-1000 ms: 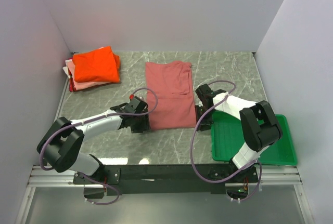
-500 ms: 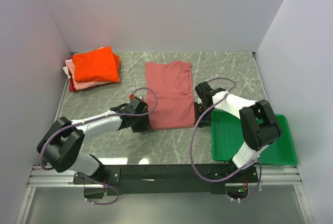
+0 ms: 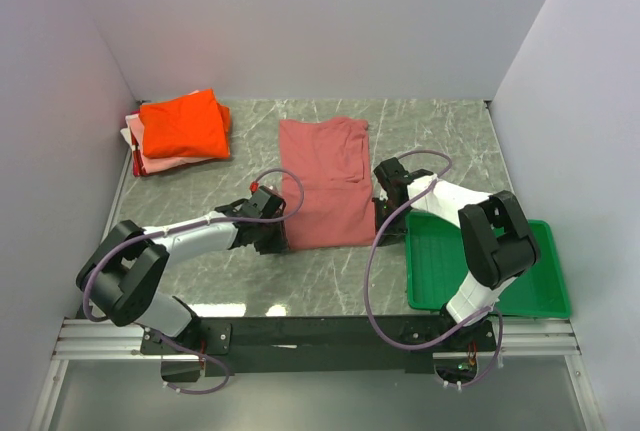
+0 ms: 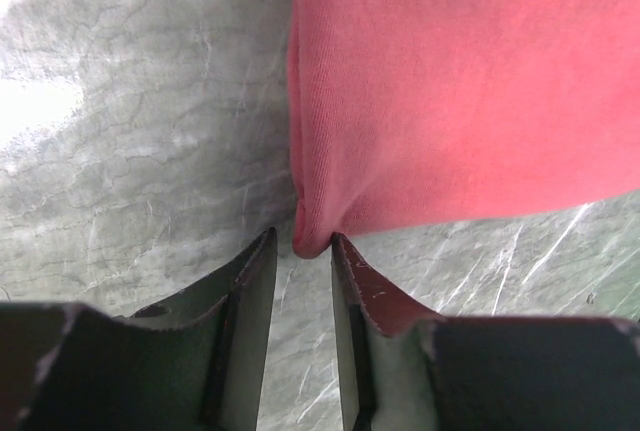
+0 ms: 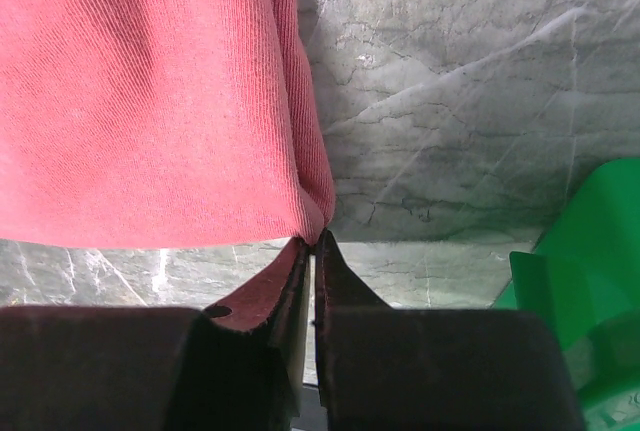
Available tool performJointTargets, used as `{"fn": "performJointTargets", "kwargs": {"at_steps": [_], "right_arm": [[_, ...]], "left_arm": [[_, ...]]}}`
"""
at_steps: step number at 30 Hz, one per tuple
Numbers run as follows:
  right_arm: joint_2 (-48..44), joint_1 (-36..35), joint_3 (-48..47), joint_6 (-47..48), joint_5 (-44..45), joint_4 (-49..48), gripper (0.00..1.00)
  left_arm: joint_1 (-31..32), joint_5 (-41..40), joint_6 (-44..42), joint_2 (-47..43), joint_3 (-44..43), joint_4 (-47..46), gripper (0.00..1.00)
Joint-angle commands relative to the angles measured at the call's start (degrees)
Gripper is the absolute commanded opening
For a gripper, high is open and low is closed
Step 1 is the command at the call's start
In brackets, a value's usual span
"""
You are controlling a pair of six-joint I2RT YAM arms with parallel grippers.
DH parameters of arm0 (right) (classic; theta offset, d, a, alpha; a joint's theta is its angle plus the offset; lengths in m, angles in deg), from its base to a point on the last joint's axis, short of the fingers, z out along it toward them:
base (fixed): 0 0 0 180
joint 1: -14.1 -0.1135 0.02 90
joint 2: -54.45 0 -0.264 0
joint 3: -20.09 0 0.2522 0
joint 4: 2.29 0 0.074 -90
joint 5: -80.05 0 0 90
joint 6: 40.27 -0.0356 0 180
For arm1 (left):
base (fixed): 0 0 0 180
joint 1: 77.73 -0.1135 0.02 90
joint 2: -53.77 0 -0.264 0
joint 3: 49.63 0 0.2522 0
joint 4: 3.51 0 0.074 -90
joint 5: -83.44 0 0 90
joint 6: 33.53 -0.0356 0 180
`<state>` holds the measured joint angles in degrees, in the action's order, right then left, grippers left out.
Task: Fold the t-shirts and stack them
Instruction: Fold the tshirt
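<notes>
A brick-red t-shirt (image 3: 325,186) lies folded lengthwise in the middle of the table. My left gripper (image 3: 280,242) is at its near left corner. In the left wrist view the jaws (image 4: 303,243) stand slightly apart, with the shirt's corner (image 4: 450,91) poking between the tips. My right gripper (image 3: 380,235) is at the near right corner. In the right wrist view it (image 5: 314,241) is shut, pinching the tip of the shirt's corner (image 5: 150,101). A folded orange t-shirt (image 3: 183,123) tops a stack of pale pink and white ones (image 3: 140,159) at the back left.
A green plastic tray (image 3: 540,281) sits at the near right, beside my right arm; its edge shows in the right wrist view (image 5: 590,281). White walls enclose the grey marbled table (image 3: 440,131) on three sides.
My right gripper has barely moved at the shirt's near right corner. My left arm has moved very little. The shirt lies as before.
</notes>
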<state>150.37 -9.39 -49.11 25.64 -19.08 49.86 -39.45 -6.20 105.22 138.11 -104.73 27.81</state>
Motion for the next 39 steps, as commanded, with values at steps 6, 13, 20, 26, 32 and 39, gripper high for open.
{"fn": "performJointTargets", "kwargs": {"at_steps": [6, 13, 20, 26, 32, 39], "right_arm": [[-0.82, 0.11, 0.69, 0.81, 0.25, -0.78, 0.07], [-1.08, 0.11, 0.68, 1.07, 0.16, -0.51, 0.06], [-1.35, 0.11, 1.04, 1.33, 0.07, -0.42, 0.04], [-2.4, 0.11, 0.86, 1.6, 0.07, 0.19, 0.0], [-6.18, 0.11, 0.42, 1.25, 0.42, 3.44, 0.0], [-15.66, -0.07, 1.74, -0.07, -0.19, 7.92, 0.0]], "left_arm": [[-1.45, -1.59, 0.2, -1.54, 0.82, -1.91, 0.35], [-2.07, -0.02, 0.12, 0.21, 1.61, -4.28, 0.33], [-2.16, 1.48, -0.15, 2.41, 0.82, -5.7, 0.24], [-2.07, 2.89, 0.73, 1.89, 1.97, -5.88, 0.01], [-2.07, 1.75, 2.05, -5.57, 2.85, 0.71, 0.01], [-1.55, 5.78, 4.51, -17.43, 5.04, 6.51, 0.01]]}}
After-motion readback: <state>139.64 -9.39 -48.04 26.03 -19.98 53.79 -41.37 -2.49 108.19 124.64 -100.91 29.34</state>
